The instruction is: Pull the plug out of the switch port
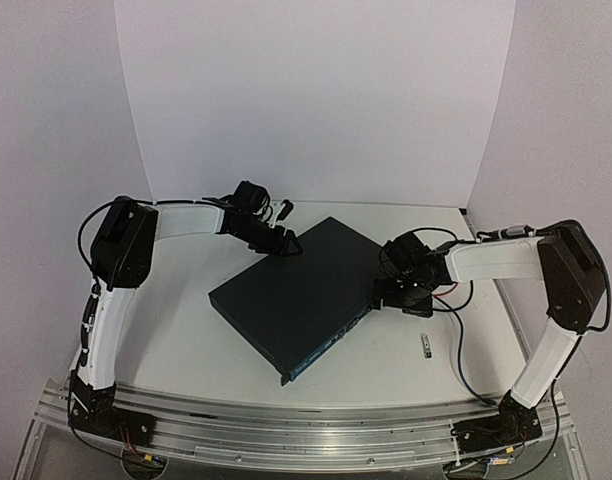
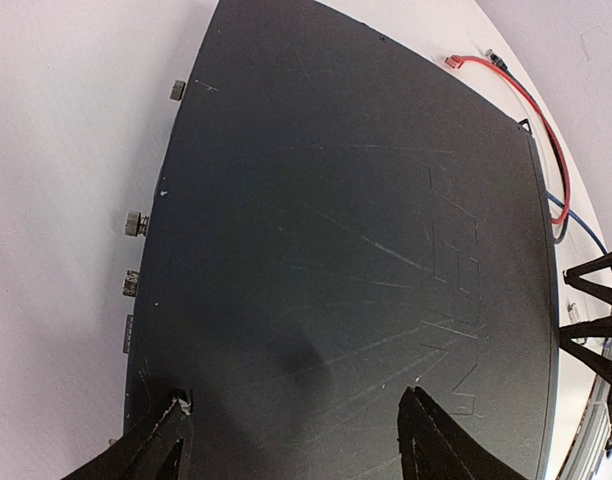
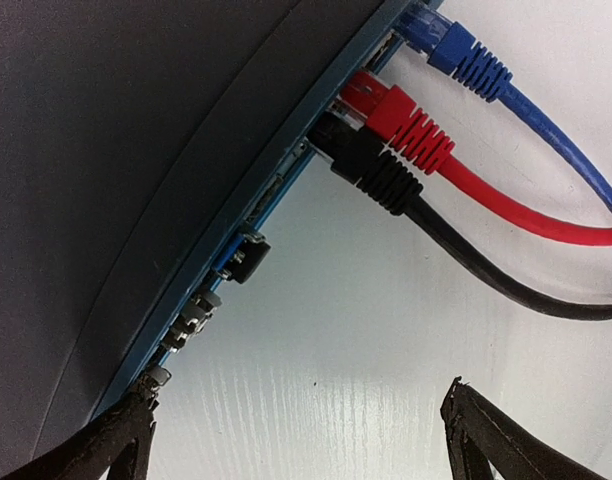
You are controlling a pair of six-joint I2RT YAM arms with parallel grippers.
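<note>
White tabletop (image 1: 176, 340), plain white backdrop: the right gripper (image 3: 304, 425), jaws spread wide and holding nothing, hovers at the port face of the switch (image 1: 296, 290), one finger (image 3: 116, 445) just beside the blue-trimmed edge. Ahead of it a black plug (image 3: 371, 170), a red plug (image 3: 396, 125) and a blue plug (image 3: 456, 45) sit in neighbouring ports. The left gripper (image 2: 298, 400), jaws partly parted and gripping nothing, hangs over the switch's scratched top near its far corner. The switch lies flat and angled, mid-table between both arms.
</note>
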